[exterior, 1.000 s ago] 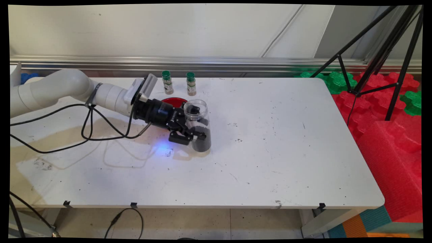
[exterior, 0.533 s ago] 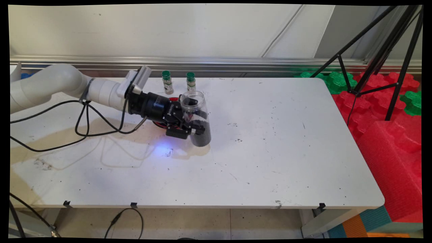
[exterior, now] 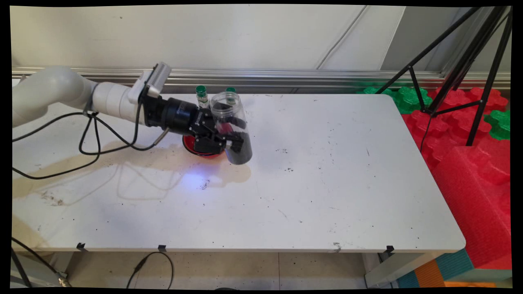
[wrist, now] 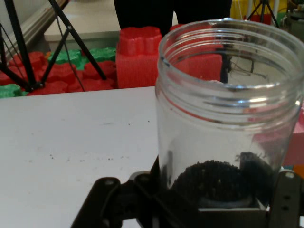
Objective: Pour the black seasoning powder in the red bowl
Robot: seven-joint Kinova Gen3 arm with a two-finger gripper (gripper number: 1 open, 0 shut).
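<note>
Since a second ago we have lifted the jar (exterior: 232, 127) higher and carried it a little toward the wall; it was already in our grip then, and now it hangs clear of the surface, with its shadow lying on the table below and in front. Our gripper (exterior: 229, 141) is clamped on the jar's lower half, one finger on each side of the clear wall, the arm reaching in from the left with its cables (exterior: 94, 139) drooping to the table.

The jar is clear plastic, open at the top, tilted slightly with its mouth leaning back toward the wall. Dark granules (wrist: 209, 178) fill its bottom part; the upper part is empty. In the hand view the jar (wrist: 228, 114) stands right in front of us, between the fingers, its threaded rim near the top of the picture.

Under the gripper, partly hidden by it, a red bowl (exterior: 196, 147) lies on the table. Just behind the jar stand two small bottles with green caps: one (exterior: 201, 96) shows to the left of the jar's mouth, the other (exterior: 231, 90) is seen only by its cap above the jar's rim.
</note>
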